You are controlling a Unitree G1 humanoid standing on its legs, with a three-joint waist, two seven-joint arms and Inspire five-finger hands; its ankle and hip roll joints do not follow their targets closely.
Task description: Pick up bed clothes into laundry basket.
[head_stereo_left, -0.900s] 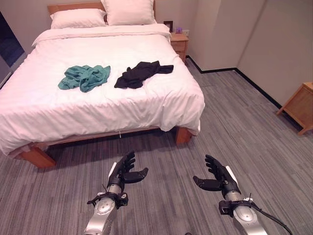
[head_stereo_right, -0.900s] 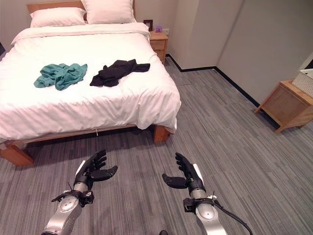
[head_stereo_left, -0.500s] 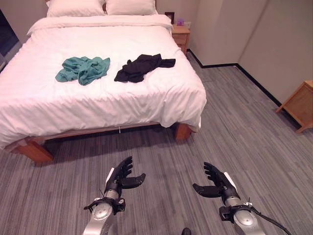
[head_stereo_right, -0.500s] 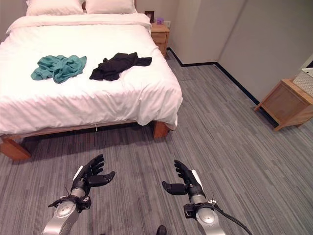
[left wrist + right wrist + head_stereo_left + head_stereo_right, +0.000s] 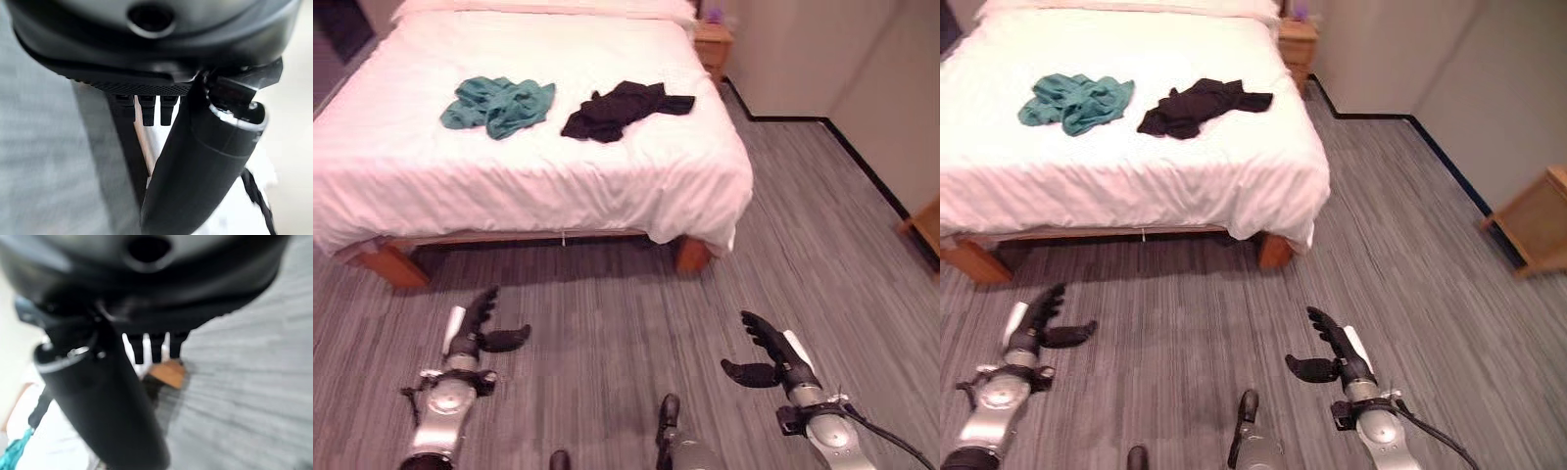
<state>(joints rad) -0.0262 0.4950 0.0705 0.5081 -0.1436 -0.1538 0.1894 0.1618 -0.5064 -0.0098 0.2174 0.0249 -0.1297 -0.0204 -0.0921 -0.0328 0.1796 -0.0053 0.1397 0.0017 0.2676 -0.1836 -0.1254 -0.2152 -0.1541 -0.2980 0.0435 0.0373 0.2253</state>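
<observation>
Two garments lie on the white bed (image 5: pixel 636 191): a crumpled teal garment (image 5: pixel 499 102) towards the left and a black garment (image 5: pixel 622 108) near the middle. Both hands hover low over the grey floor, well short of the bed. My left hand (image 5: pixel 475 331) is open, fingers straight and thumb out to the side. On the other side, my right hand (image 5: pixel 773 357) is open too, holding nothing. The right wrist view catches a scrap of the teal garment (image 5: pixel 12 453) and a wooden bed leg (image 5: pixel 167 373).
The bed stands on wooden legs (image 5: pixel 690 255) with the sheet hanging over its near edge. A wooden nightstand (image 5: pixel 715 44) sits at the bed's far right corner. Another wooden cabinet (image 5: pixel 1533 225) stands by the right wall. Grey striped floor lies between me and the bed.
The camera has tipped down and shifted, so the bed sits higher and the pillows leave view. My left hand has swung out to the left; the right hand holds roughly its place.
</observation>
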